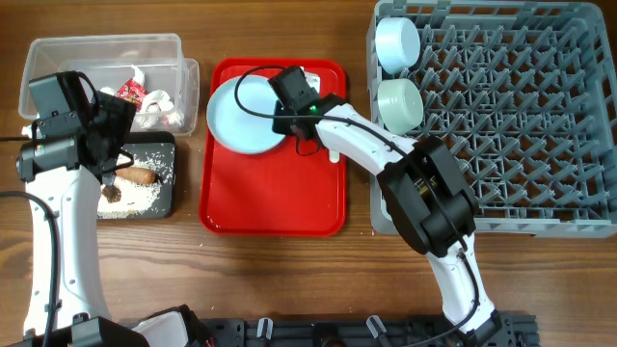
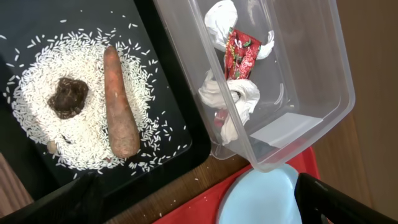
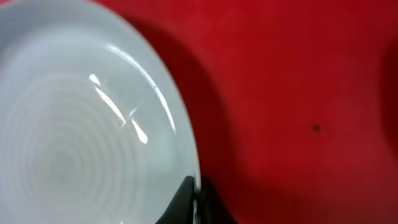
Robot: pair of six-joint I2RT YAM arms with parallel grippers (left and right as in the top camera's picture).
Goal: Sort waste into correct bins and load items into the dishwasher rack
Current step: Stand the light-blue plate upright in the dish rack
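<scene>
Right fingers (image 3: 181,204) clamped on plate (image 3: 74,137) rim, an edge grip suited to lifting it off the red tray (image 3: 298,93); left fingers (image 2: 336,208) apart, idle.

I see one plate (image 1: 246,120), two bowls (image 1: 397,43) (image 1: 399,104), one red tray (image 1: 280,202), one rack (image 1: 521,125), one tub (image 1: 67,53), one black tray (image 2: 93,15) and one carrot (image 2: 120,102).

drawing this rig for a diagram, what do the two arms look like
The left arm and right arm have rounded white shells and large black joints. The left tool and right tool are black. Thin black cables trail along both; a green light glows at the right wrist.
</scene>
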